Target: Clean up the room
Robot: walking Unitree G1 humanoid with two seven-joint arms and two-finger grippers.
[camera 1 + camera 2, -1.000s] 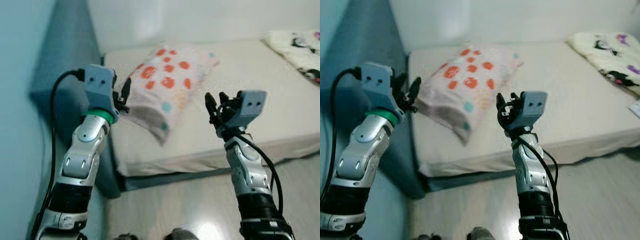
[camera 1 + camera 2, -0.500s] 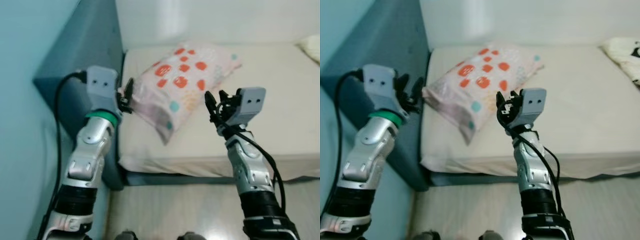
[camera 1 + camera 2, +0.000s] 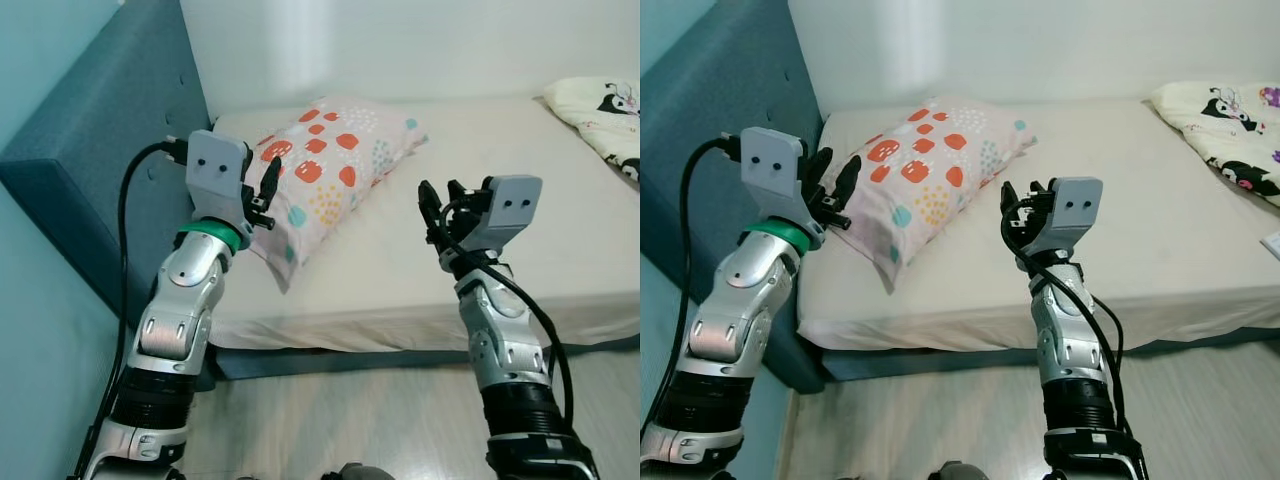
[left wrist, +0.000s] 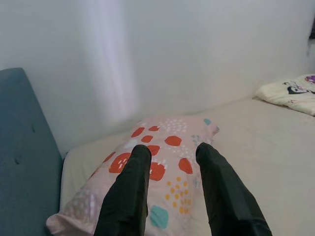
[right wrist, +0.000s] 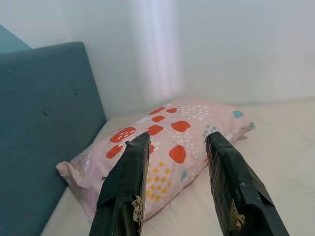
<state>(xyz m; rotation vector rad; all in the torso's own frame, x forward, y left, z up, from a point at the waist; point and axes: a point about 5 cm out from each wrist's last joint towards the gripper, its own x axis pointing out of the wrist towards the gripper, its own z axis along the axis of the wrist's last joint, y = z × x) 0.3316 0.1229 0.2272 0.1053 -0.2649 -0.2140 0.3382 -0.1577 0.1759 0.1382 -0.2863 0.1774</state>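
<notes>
- A pink pillow (image 3: 330, 160) with red, orange and teal spots lies at the upper centre of the left eye view, on the head end of a bed (image 3: 520, 240) covered in a cream sheet.
- The pillow's near corner lies just short of the mattress edge, beside a blue upholstered headboard (image 3: 100, 150) at the frame's left.
- The left gripper (image 3: 266, 190) is raised at centre left, its two black fingers apart, close by the pillow's near end; contact cannot be told.
- The right gripper (image 3: 437, 205) hovers at centre right above the bare sheet, fingers spread and holding nothing.
- A cartoon-print blanket (image 3: 600, 105) lies at the upper right edge of the bed.
- Pale wood floor (image 3: 350, 420) runs along the bottom.
</notes>
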